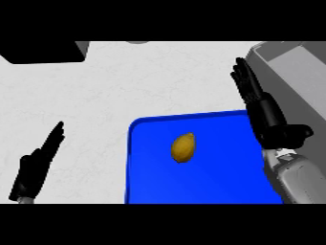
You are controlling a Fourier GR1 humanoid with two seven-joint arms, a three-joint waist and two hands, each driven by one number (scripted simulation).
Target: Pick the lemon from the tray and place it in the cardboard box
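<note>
The pale counter (123, 81) carries a blue tray (215, 186), its near edge cut off. A grey box (292, 91) runs out of view at the counter's far right corner. The right hand (267, 115) hangs over the tray's right edge, fingers straight and holding nothing. The left hand (35, 167) rests open near the counter's left edge. The lemon (184, 147) lies mid-tray, untouched.

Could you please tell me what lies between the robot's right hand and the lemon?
In the head view, only bare blue tray lies between the right hand and the lemon; nothing else sits there.
</note>
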